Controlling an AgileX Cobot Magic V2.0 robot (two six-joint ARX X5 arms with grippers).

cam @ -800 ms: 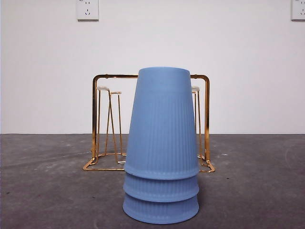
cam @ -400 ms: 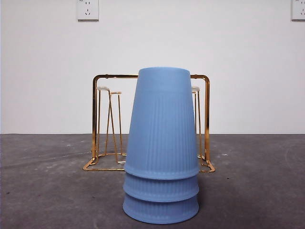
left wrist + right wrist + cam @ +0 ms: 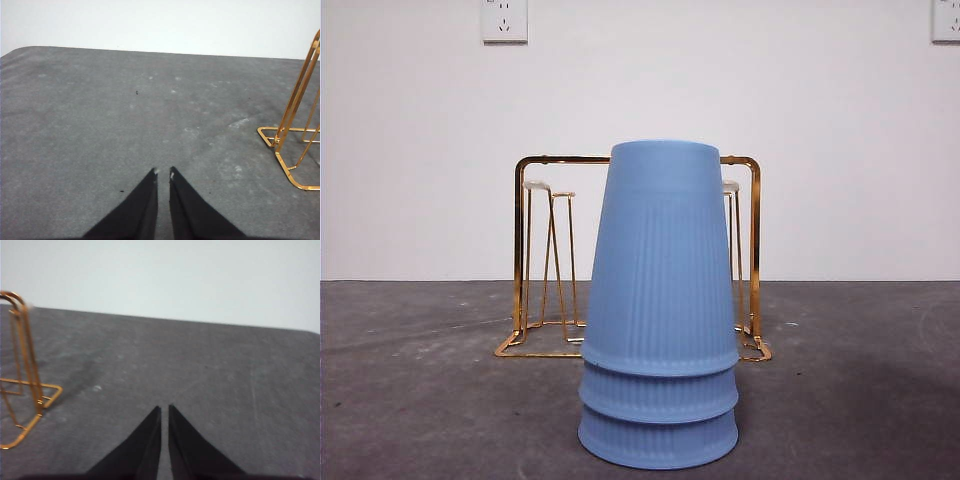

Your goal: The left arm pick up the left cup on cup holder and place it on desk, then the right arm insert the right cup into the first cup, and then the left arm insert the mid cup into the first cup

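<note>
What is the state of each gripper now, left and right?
Left gripper: closed, holding nothing, over the bare desk.
Right gripper: closed, holding nothing, beside the cup holder.

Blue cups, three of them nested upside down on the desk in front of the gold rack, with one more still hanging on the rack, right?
Not quite. The front view shows the cup holder bare; the three blue cups are stacked on the desk.

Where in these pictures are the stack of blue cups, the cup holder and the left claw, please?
stack of blue cups (image 3: 660,290): front view, ribbed side of the top cup.
cup holder (image 3: 518,250): front view, gold upright bar.
left claw (image 3: 163,175): left wrist view, between its tips.
</note>
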